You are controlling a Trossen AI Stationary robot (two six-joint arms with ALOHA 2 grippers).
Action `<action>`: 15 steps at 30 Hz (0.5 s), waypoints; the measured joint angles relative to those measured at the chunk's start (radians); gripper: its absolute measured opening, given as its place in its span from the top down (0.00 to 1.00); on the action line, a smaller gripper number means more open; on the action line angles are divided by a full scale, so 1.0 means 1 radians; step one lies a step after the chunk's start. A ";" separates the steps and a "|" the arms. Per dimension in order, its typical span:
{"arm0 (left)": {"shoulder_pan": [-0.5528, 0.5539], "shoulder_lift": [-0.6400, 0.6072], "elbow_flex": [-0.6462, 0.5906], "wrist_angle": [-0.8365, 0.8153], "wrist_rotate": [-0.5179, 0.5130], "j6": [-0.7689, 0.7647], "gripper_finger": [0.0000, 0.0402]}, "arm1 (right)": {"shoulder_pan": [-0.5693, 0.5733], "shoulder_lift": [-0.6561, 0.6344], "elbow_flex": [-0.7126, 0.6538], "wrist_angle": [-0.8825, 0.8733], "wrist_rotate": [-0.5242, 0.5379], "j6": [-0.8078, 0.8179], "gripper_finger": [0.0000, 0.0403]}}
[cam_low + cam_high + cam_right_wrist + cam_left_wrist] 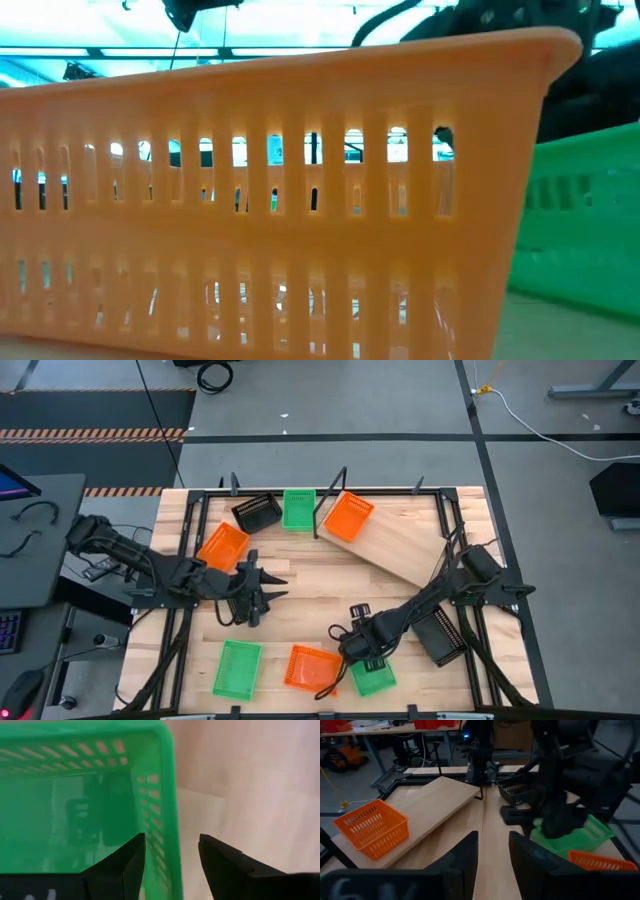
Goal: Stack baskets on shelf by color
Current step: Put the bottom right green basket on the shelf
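Note:
My right gripper (366,658) is open and low over a green basket (373,677) near the table's near edge. In the right wrist view its fingers (172,857) stand on either side of that basket's side wall (169,805), one inside and one outside. My left gripper (268,584) is open and waits above the bare table middle, left of centre. The pale shelf (405,545) lies at a slant at the far right and carries an orange basket (349,516) on its far end. Another orange basket (312,667) sits beside the green one.
A green basket (298,508) and a black one (257,512) sit at the far edge, and an orange one (222,546) is far left. A green one (237,668) is near left, and a black one (440,636) is under the right arm. The orange basket (270,200) fills the low view.

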 joint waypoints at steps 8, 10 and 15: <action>-0.064 0.000 0.000 0.000 -0.075 -0.019 0.71 | -0.097 -0.022 0.000 -0.114 0.245 0.043 0.53; -0.071 0.000 0.000 0.005 -0.086 -0.019 0.71 | -0.127 -0.029 0.000 -0.142 0.292 0.044 0.53; -0.087 0.000 0.000 0.003 -0.088 -0.019 0.71 | -0.173 -0.090 0.000 -0.147 0.321 0.044 0.53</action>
